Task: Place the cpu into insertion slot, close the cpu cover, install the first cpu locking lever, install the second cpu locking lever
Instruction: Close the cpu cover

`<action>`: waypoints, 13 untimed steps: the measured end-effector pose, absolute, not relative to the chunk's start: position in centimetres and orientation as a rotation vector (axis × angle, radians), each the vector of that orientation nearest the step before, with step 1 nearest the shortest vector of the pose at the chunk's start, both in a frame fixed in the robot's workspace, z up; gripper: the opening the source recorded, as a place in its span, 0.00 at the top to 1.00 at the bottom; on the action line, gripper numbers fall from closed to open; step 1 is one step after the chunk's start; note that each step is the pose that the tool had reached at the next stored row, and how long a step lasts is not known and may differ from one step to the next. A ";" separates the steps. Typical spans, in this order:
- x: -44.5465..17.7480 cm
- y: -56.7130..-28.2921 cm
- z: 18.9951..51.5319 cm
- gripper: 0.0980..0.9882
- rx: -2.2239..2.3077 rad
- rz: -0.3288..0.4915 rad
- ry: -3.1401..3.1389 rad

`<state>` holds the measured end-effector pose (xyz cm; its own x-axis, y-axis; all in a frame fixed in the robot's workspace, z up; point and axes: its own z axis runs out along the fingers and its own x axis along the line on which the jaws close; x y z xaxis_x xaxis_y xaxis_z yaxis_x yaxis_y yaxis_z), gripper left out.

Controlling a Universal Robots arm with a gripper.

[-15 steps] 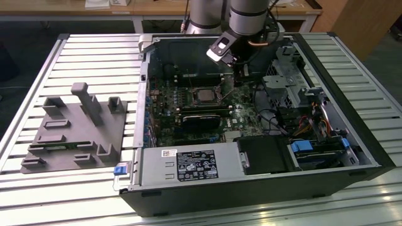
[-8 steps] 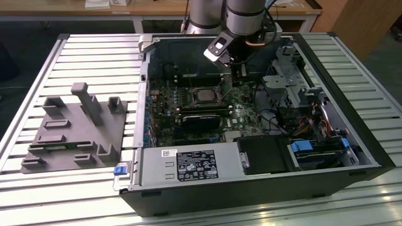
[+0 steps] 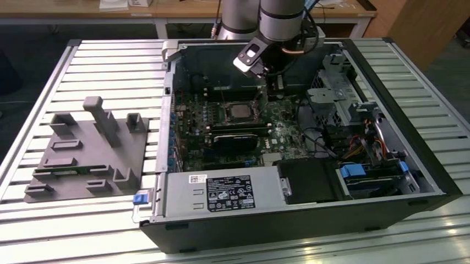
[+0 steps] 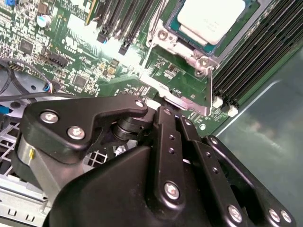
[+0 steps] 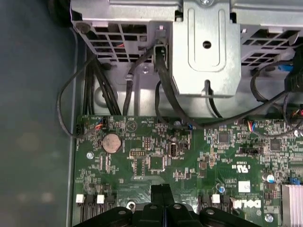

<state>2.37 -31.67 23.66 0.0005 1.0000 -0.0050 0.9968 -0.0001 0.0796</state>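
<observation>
One chip [image 3: 236, 111], seated under its shut frame [image 4: 182, 45]; gripper [image 5: 162, 191] clenched and empty at the chip's two o'clock in the exterior view, beside a thin lever [image 4: 209, 90]; likely hazard: tip slips, lever springs back, gouging the board [image 5: 142, 156].

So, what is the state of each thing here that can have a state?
Computer case: lying on its side, open.
Chip: set in place, metal top up.
Cover: seems down around the chip.
Gripper: shut, holding nothing.
</observation>
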 end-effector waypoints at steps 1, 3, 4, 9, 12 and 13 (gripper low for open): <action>2.2 -31.7 23.7 0.99 2.179 0.081 2.178; 2.0 -31.7 23.7 0.99 2.179 0.081 2.178; 1.8 -31.7 23.7 0.99 2.179 0.081 2.178; 1.1 -31.7 23.7 0.99 2.179 0.081 2.178; 0.4 -31.7 23.6 0.99 2.179 0.082 2.178; 0.2 -31.7 23.7 0.99 2.179 0.082 2.178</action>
<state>0.25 -31.67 23.65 0.0005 1.0000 -0.0048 0.9968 -0.0001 0.0797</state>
